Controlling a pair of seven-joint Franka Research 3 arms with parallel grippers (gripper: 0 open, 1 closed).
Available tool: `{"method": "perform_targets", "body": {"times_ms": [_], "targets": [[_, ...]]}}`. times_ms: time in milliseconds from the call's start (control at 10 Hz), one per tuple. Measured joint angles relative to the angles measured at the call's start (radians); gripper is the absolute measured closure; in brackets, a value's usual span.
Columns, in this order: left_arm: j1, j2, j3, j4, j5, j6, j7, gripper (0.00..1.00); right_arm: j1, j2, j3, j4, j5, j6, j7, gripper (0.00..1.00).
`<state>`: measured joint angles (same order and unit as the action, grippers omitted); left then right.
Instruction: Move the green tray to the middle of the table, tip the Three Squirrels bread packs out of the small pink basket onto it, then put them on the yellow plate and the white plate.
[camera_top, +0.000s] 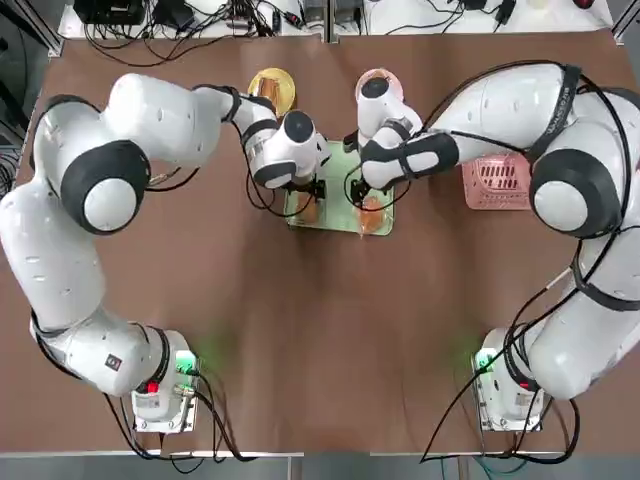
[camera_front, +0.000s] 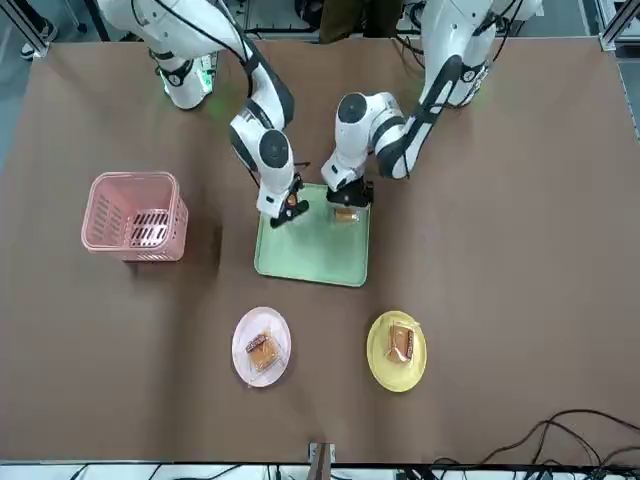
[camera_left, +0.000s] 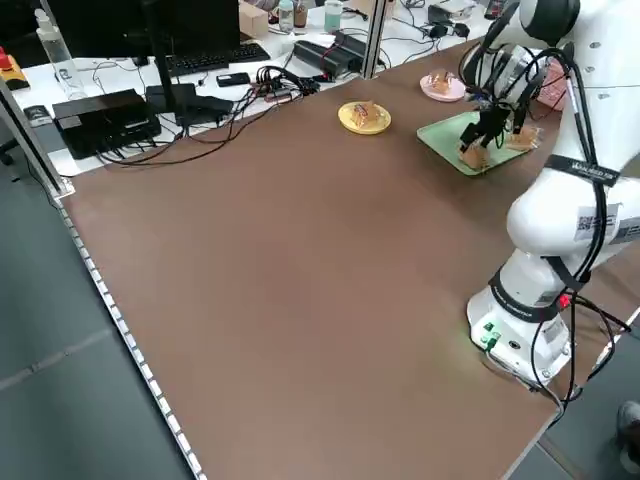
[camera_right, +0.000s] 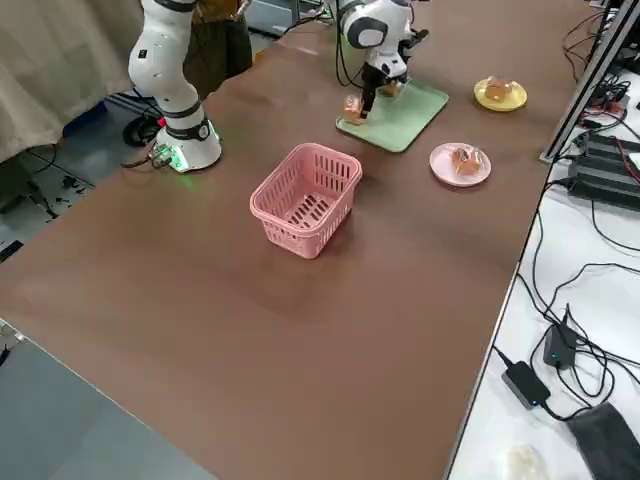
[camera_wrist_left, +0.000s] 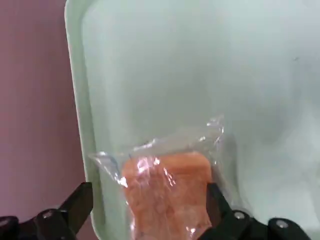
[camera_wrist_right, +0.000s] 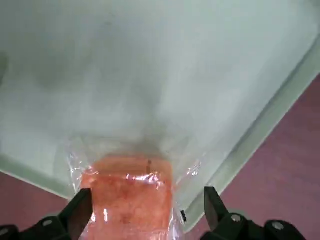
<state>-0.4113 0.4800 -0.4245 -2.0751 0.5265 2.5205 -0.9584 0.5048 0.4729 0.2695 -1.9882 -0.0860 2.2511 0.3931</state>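
Observation:
The green tray (camera_top: 340, 205) lies mid-table with two bread packs at its near edge. My left gripper (camera_top: 306, 196) is open and straddles one bread pack (camera_wrist_left: 167, 195), a finger on either side. My right gripper (camera_top: 369, 196) is open in the same way around the other bread pack (camera_wrist_right: 127, 200). The yellow plate (camera_front: 397, 350) and the white plate (camera_front: 261, 345) sit past the tray, each holding one pack. The small pink basket (camera_front: 135, 215) stands upright and empty at my right.
Cables and equipment (camera_left: 200, 85) crowd the bench beyond the table's far edge. Both arm bases (camera_top: 160, 395) stand at the near edge. Bare brown tabletop (camera_top: 320, 330) stretches between the tray and the bases.

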Motion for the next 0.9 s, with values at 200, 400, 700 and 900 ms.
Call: {"method": "perform_targets", "body": {"times_ms": [200, 400, 700, 900], "targets": [[0.01, -0.003, 0.0, 0.019, 0.0, -0.021, 0.044, 0.0, 0.0, 0.0, 0.015, -0.001, 0.0, -0.001, 0.0, 0.01], [0.002, -0.003, -0.005, 0.021, 0.0, -0.027, 0.035, 0.0, 0.0, 0.002, 0.025, -0.002, 0.0, 0.001, -0.002, 0.01], [-0.021, 0.0, -0.006, 0.033, 0.0, -0.029, 0.02, 0.0, 0.0, 0.008, 0.027, -0.028, 0.0, 0.02, -0.003, 0.01], [-0.032, 0.021, -0.006, 0.04, 0.0, -0.03, 0.014, 0.0, 0.0, 0.02, 0.027, -0.042, -0.002, 0.036, -0.004, 0.01]]}}
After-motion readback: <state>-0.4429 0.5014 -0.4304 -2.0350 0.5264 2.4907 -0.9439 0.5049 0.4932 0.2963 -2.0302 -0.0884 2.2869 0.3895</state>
